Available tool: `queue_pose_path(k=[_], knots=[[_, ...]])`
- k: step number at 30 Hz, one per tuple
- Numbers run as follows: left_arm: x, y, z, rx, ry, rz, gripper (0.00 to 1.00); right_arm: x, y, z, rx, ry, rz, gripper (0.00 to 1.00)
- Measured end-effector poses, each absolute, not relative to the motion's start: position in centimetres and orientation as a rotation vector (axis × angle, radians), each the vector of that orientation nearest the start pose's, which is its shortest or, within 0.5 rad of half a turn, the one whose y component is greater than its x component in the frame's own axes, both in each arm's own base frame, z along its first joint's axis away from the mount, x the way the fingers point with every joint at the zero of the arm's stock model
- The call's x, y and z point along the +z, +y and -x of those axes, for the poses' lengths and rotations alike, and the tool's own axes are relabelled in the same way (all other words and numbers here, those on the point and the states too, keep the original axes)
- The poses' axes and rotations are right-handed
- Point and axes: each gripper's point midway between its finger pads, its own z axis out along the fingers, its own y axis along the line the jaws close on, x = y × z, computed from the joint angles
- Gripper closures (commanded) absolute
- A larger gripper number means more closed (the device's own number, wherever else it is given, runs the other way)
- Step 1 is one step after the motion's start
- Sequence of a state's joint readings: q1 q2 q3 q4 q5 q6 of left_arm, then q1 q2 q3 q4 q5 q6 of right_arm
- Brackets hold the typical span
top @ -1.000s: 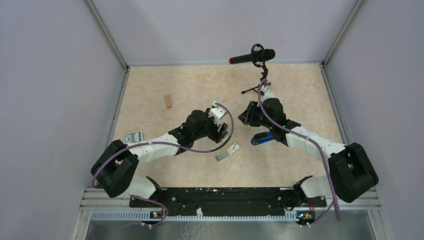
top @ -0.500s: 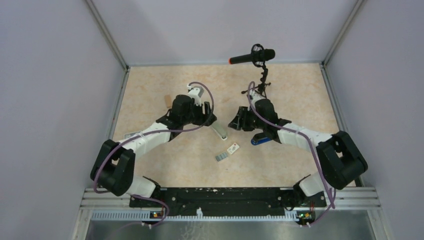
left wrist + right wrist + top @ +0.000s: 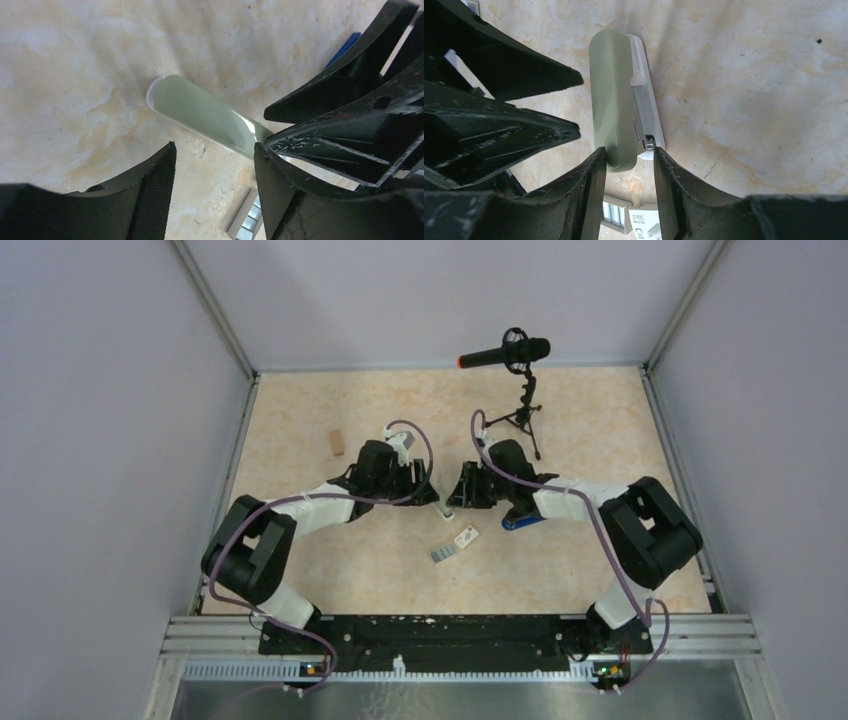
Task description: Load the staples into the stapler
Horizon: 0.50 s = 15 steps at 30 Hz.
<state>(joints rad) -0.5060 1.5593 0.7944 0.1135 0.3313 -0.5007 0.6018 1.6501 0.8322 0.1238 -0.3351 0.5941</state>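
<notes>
The pale grey-green stapler [image 3: 614, 100] stands upright on the table, also in the left wrist view [image 3: 200, 112]. In the top view it is mostly hidden between the two grippers. My right gripper [image 3: 629, 152] has its jaws partly open around the stapler's near end; it sits at table centre in the top view [image 3: 458, 498]. My left gripper [image 3: 215, 170] is open and empty beside the stapler's other end [image 3: 428, 492], its right finger [image 3: 280, 190] over the stapler's side. The white staple box [image 3: 466, 536] and the grey staple block [image 3: 444, 554] lie just in front.
A bright blue bar [image 3: 525, 519] lies right of the right gripper. A microphone on a small tripod [image 3: 525, 420] stands behind it. A brown wooden block [image 3: 337, 443] lies at the back left. Metal rails edge the table.
The left gripper left the stapler standing on the table, swung back-left, then returned beside it. The right gripper moved left to the stapler's end.
</notes>
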Motion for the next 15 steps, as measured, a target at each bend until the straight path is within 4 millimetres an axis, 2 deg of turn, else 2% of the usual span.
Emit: queue_pose_path(k=[7,15], knots=[[5.5,-26.0,-30.3,-0.918,2.401,-0.167,0.43,6.2,30.5,-29.0,1.002,2.406,0.225,0.68],[4.4,-26.4,-29.9,-0.972,2.417,-0.126,0.46,4.9,30.4,-28.7,0.993,2.402,0.199,0.74]])
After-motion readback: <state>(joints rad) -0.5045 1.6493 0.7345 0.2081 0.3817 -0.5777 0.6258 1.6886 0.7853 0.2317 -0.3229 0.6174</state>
